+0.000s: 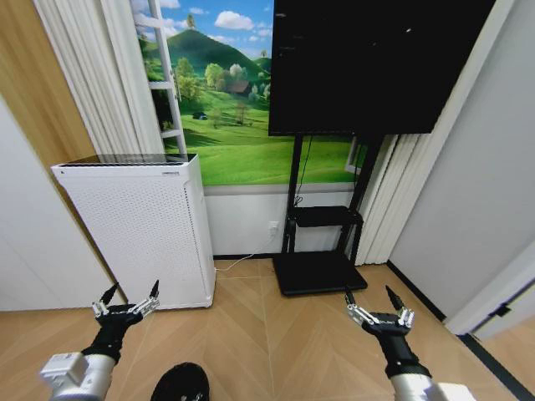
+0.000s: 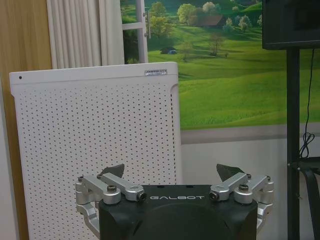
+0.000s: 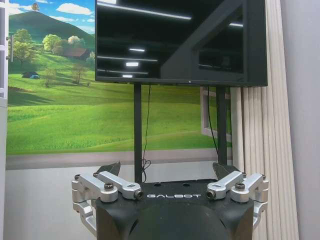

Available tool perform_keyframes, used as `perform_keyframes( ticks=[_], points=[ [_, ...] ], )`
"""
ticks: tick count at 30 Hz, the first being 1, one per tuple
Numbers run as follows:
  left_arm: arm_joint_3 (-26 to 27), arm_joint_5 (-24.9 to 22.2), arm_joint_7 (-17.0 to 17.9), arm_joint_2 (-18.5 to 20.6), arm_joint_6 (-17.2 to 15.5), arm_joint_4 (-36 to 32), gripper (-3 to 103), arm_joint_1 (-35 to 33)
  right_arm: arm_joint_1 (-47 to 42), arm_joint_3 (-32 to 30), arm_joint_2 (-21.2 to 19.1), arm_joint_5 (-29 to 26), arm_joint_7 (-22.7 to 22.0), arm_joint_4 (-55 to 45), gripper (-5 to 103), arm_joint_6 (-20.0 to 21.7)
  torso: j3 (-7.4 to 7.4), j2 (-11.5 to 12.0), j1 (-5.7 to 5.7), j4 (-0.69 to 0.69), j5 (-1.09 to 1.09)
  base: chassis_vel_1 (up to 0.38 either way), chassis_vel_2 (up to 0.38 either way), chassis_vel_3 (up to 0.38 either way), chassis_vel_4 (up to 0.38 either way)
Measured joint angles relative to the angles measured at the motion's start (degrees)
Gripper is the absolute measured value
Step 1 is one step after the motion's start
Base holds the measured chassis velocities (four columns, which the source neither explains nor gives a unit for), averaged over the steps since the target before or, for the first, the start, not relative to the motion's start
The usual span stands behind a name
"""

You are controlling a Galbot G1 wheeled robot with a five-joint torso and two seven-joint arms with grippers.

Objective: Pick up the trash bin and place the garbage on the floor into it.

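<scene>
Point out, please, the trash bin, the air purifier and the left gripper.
trash bin [image 1: 180, 383]: head view, dark mesh side.
air purifier [image 1: 138, 238]: head view, perforated white front.
left gripper [image 1: 131, 295]: head view, midway between open fingers.

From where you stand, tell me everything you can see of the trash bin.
The trash bin shows at the bottom edge of the head view: a black, round, mesh-looking top, cut off by the frame. It sits on the floor, near the left tool, which hangs open above and to its left without touching it. Its contents cannot be seen.
</scene>
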State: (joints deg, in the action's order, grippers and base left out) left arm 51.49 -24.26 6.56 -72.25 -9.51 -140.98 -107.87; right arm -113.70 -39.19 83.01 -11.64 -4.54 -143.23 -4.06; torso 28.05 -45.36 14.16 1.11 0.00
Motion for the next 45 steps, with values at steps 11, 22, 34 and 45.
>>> perform_keyframes(
  ticks=[11, 22, 34, 45],
  points=[
    [0.0, 0.0, 0.0, 0.0, 0.0, 0.0, 100, 0.0, 0.0, 0.0, 0.0, 0.0, 0.0, 0.0, 100, 0.0, -0.05, 0.08, -0.05, -0.03, 0.0, 0.0, 0.0, 0.0, 0.0],
    [0.0, 0.0, 0.0, 0.0, 0.0, 0.0, 100, 0.0, 0.0, 0.0, 0.0, 0.0, 0.0, 0.0, 100, 0.0, 0.0, 0.0, -0.02, -0.02, 0.0, 0.0, 0.0, 0.0, 0.0],
    [0.0, 0.0, 0.0, 0.0, 0.0, 0.0, 100, 0.0, 0.0, 0.0, 0.0, 0.0, 0.0, 0.0, 100, 0.0, -0.01, 0.01, -0.02, -0.03, 0.0, 0.0, 0.0, 0.0, 0.0],
    [0.0, 0.0, 0.0, 0.0, 0.0, 0.0, 100, 0.0, 0.0, 0.0, 0.0, 0.0, 0.0, 0.0, 100, 0.0, -0.03, 0.04, -0.03, -0.02, 0.0, -0.014, -0.009, -0.017, -0.014]
  ],
)
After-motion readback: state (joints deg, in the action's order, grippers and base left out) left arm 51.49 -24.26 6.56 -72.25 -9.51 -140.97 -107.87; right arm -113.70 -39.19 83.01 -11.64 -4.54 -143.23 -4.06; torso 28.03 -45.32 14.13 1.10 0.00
